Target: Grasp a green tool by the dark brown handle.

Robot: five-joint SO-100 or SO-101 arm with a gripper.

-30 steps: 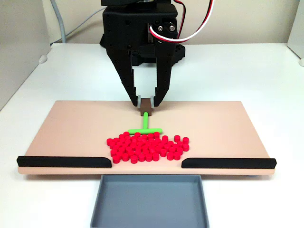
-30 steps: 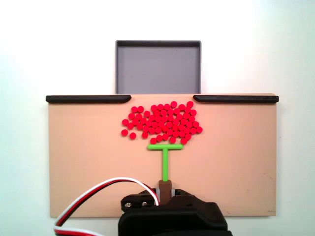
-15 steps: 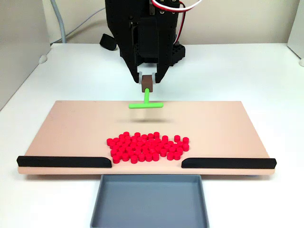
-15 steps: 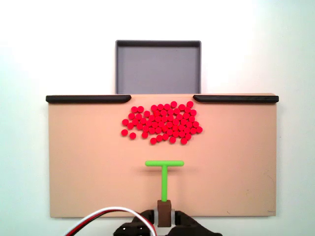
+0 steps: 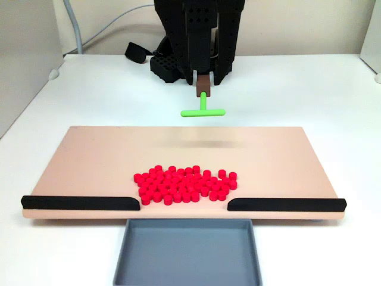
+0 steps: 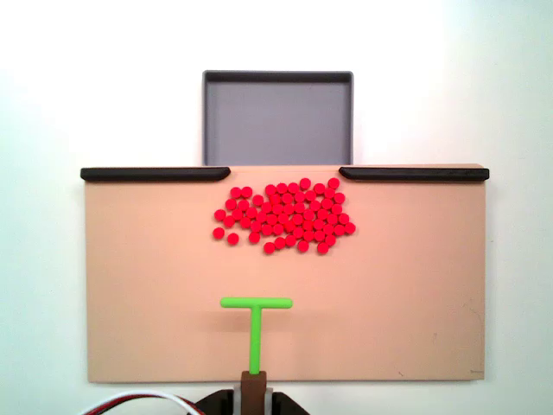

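Fixed view, front of table: I log the black two-finger gripper (image 5: 204,83) with its jaws closed narrow on the dark brown handle (image 5: 203,87), a small rectangular block. Beneath it hangs the green tool (image 5: 203,107), a small bright green T with a thin stem and a short crossbar, crossbar lowest, held clear above the far edge of the tan rectangular board (image 5: 89,161). On the board: a heap of small red cylinders (image 5: 184,185) and two long black strips (image 5: 80,202) along the near edge. A grey shallow tray (image 5: 187,229) sits just in front.

Fixed view, from above: the gripper (image 6: 253,399) clamps the handle (image 6: 253,386) at the lower edge; the stem (image 6: 256,337) points toward the cylinders (image 6: 283,216), well apart from them.

Handling, my judgement: light, rigid, likely plastic; the stem looks thin and easy to swing. The blocky handle, wider than the stem, gives flat faces for the pads, so that is the place to hold.
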